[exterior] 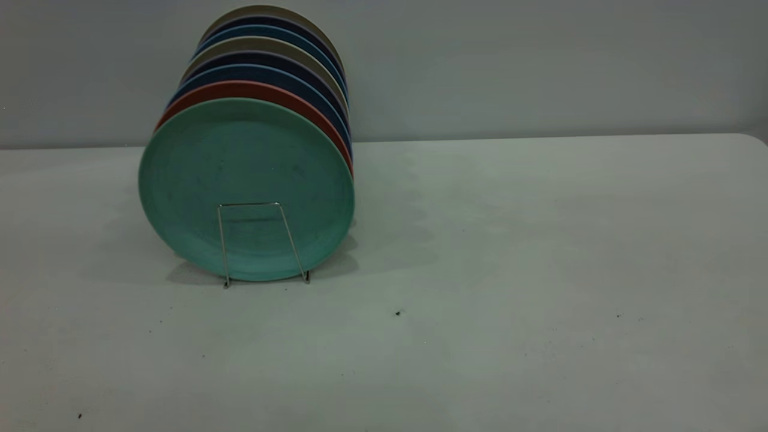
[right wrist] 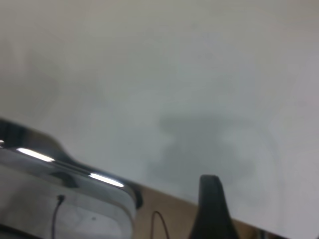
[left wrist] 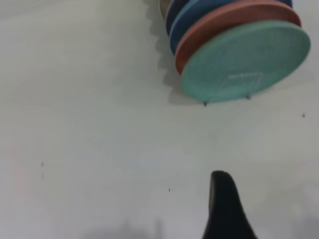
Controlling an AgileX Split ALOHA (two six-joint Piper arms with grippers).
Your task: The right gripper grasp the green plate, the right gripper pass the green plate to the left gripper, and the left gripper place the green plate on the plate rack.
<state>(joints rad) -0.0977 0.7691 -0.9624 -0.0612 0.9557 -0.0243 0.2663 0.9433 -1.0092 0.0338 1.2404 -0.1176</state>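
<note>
The green plate (exterior: 246,189) stands upright on its rim at the front of the plate rack (exterior: 249,204), behind a short wire loop. It also shows in the left wrist view (left wrist: 246,59), far from the left gripper (left wrist: 224,199), which hangs over bare table and holds nothing that I can see. The right gripper (right wrist: 212,199) is over the table's edge, away from the plates, with nothing seen in it. Neither gripper shows in the exterior view.
Behind the green plate stand a salmon-pink plate (exterior: 252,89) and several blue, dark and beige plates (exterior: 270,48). The grey table (exterior: 510,240) stretches to the right. A silvery curved object (right wrist: 65,199) lies beyond the table edge in the right wrist view.
</note>
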